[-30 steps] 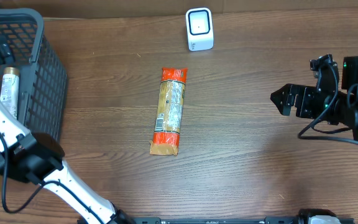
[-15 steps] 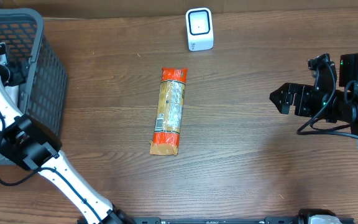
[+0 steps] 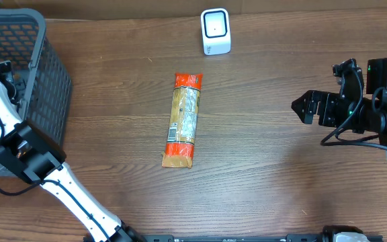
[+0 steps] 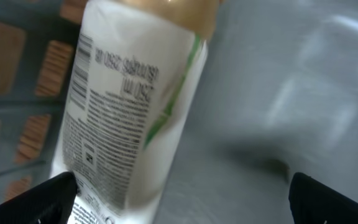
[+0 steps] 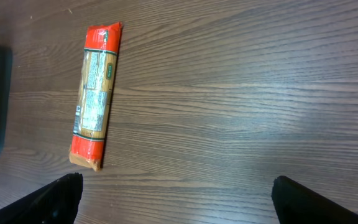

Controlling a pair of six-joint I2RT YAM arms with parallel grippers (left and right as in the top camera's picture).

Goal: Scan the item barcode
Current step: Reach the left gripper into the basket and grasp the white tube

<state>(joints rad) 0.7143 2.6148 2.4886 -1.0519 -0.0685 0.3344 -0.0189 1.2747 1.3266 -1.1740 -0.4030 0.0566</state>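
Observation:
A white bottle [image 4: 135,106] with a gold cap and printed label lies on the floor of the grey mesh basket [image 3: 46,74]. My left gripper [image 4: 182,199] is down inside the basket, open, its left fingertip [image 4: 48,199] next to the bottle's lower end; nothing is held. In the overhead view my left arm covers the bottle. An orange and tan packet [image 3: 183,119] lies flat mid-table, also seen from the right wrist [image 5: 95,93]. The white scanner [image 3: 215,31] stands at the far edge. My right gripper [image 3: 302,107] hovers open at the right, empty.
The basket fills the table's far left corner, with my left arm bent over its near wall [image 3: 25,158]. Bare wooden table [image 3: 261,168] lies between the packet and my right gripper.
My left arm has swung further into the basket, and the bottle seen there from overhead a second ago is now under it. The right arm has barely shifted. The packet and scanner have not moved.

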